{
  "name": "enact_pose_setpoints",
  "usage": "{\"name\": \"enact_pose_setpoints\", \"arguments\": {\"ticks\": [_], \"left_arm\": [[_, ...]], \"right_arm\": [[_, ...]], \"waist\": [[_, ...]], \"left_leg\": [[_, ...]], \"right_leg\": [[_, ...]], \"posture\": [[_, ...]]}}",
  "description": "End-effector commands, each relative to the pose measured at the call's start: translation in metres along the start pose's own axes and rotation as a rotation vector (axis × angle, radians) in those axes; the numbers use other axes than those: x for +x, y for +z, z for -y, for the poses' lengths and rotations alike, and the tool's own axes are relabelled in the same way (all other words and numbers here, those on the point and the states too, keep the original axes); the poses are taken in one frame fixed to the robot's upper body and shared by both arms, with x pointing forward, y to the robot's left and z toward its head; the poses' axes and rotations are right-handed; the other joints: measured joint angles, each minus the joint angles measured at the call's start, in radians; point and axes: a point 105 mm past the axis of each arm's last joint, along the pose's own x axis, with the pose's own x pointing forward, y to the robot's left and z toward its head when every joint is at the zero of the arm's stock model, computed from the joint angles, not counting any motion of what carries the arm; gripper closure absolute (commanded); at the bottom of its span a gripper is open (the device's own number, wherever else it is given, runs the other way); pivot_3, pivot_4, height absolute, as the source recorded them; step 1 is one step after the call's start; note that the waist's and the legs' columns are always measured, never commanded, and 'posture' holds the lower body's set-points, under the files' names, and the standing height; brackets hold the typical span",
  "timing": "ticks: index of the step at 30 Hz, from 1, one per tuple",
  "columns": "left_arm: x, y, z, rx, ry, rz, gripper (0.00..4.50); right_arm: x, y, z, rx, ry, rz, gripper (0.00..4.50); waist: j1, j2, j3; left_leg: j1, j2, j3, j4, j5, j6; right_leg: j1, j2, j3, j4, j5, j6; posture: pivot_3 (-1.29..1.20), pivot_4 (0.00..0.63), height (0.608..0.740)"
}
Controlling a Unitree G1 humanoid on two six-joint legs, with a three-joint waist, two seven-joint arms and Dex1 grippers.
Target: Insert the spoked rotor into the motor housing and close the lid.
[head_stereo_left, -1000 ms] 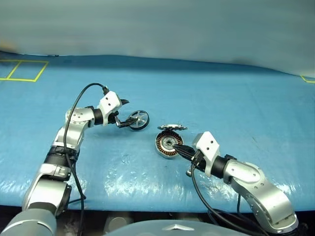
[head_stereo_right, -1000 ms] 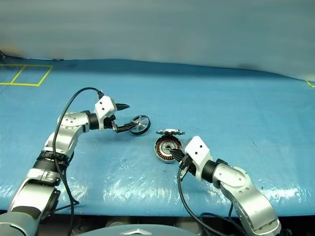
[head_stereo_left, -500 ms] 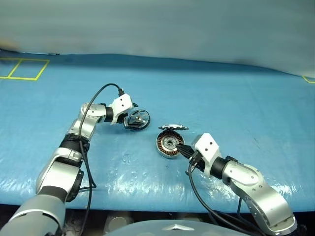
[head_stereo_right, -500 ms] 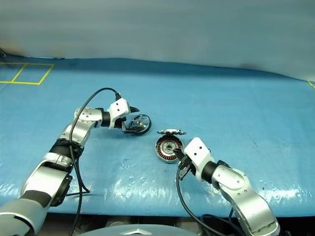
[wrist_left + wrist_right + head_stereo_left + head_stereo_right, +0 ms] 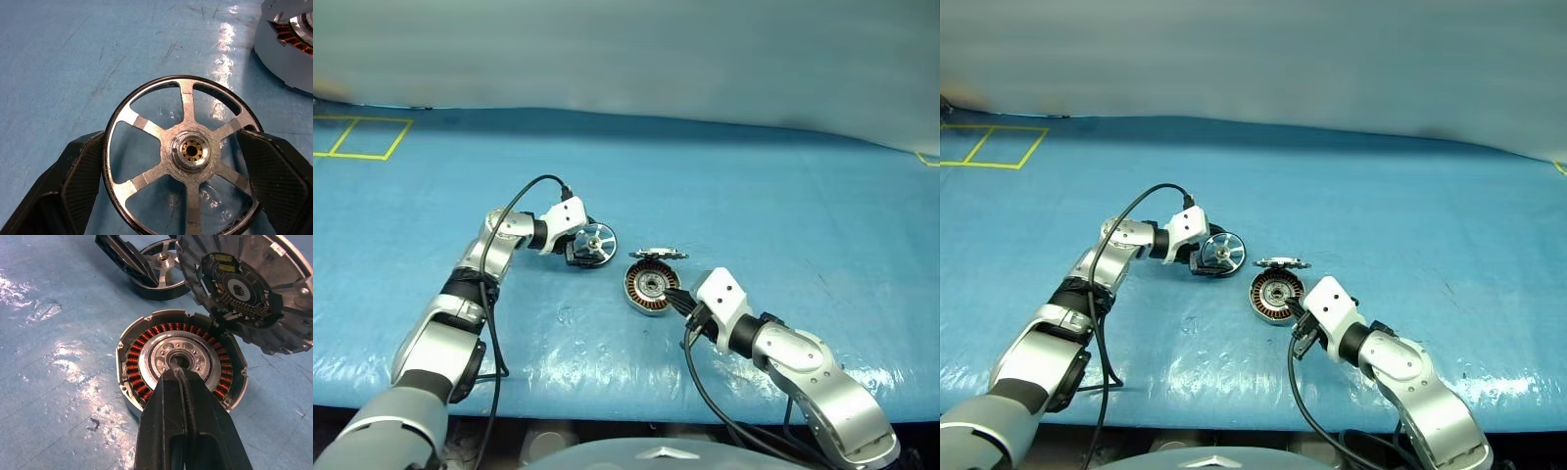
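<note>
- left hand [image 5: 181, 196] is sitting around the spoked rotor [image 5: 188, 152]; fingers [image 5: 73, 181] are flanking the rim on both sides, spread wide; whether the pads are actually pressing the rim I cannot tell
- spoked rotor is lying on the blue table [image 5: 754, 196], left of and slightly behind the motor housing [image 5: 649, 287]; the two are near each other but apart, with a strip of bare cover showing between them
- right hand [image 5: 182, 382] is closed, fingers together; its tip is resting over the central hub of the motor housing, inside the ring of copper windings
- lid [image 5: 249, 289] is standing tilted open at the far edge of the motor housing, inner face with its circuit ring turned toward the right wrist view; its notched edge is overhanging the housing rim on that side
- open room: table is running wide and bare behind and to the right of the parts; yellow tape square [image 5: 362, 137] is sitting at the far left corner, well apart; near edge of the table is lying close below both arms
</note>
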Motion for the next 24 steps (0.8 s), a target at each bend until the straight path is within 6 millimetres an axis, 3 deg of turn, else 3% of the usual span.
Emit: {"name": "enact_pose_setpoints", "arguments": {"ticks": [1, 17, 24], "left_arm": [[0.004, -0.013, 0.007, 0.029, -0.018, -0.062, 0.70], [0.002, -0.025, 0.034, 0.058, -0.138, -0.065, 0.95], [-0.005, -0.014, 0.024, 0.010, -0.046, 0.035, 0.95]], "right_arm": [[0.001, 0.008, 0.000, -0.026, -0.001, 0.034, 4.50], [0.001, 0.007, 0.003, -0.017, -0.012, 0.034, 4.50], [0.004, 0.004, 0.002, -0.026, -0.014, 0.021, 4.50]], "waist": [[0.000, 0.000, 0.000], [-0.002, 0.007, -0.009], [-0.003, 0.007, -0.009]], "left_leg": [[0.000, 0.000, 0.000, 0.000, 0.000, 0.000], [0.005, 0.000, 0.000, 0.001, 0.000, 0.000], [0.009, 0.001, 0.002, -0.001, 0.000, 0.000]], "right_leg": [[0.001, 0.000, 0.000, 0.000, 0.000, 0.000], [0.005, 0.000, 0.000, 0.000, 0.000, 0.001], [0.007, 0.000, 0.001, 0.001, -0.002, -0.003]], "posture": [[0.00, 0.150, 0.740], [0.00, 0.150, 0.740], [0.00, 0.150, 0.740]]}}
